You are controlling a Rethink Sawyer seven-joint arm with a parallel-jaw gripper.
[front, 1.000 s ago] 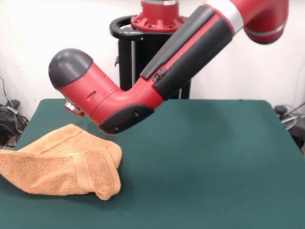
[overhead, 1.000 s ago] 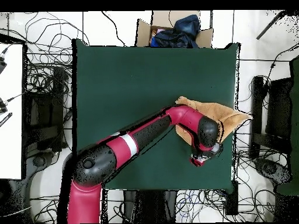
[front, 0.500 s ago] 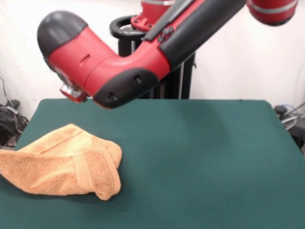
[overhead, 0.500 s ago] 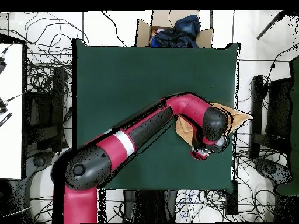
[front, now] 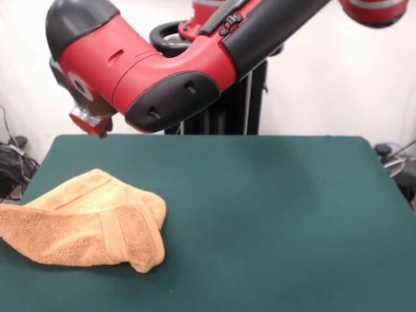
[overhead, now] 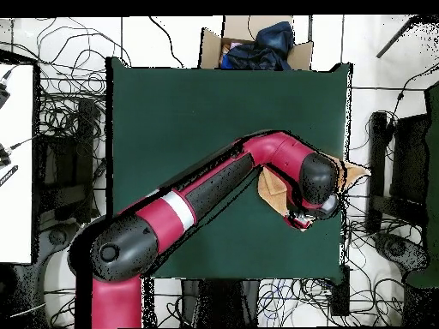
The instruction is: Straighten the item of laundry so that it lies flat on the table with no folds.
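The item of laundry [front: 84, 224] is a peach-tan towel lying bunched and folded over on itself at the left of the dark green table [front: 273, 214]. One woven border band runs across its near fold. In the overhead view the arm covers most of the towel [overhead: 271, 188], and one corner [overhead: 356, 171] reaches past the table's [overhead: 189, 120] right edge. My gripper [front: 91, 121] hangs high above the table behind the towel, clear of it and holding nothing that I can see. From above, the gripper [overhead: 305, 219] shows beside the towel's side nearest the robot's base.
The thick red and black arm [front: 195, 65] spans the upper part of the front view. A cardboard box with dark blue cloth [overhead: 257, 43] stands beyond the table's far edge in the overhead view. Cables [overhead: 60, 128] lie on the floor round the table.
The arm has risen, carrying the gripper from just above the towel to well above the table. The towel has kept its shape and place.
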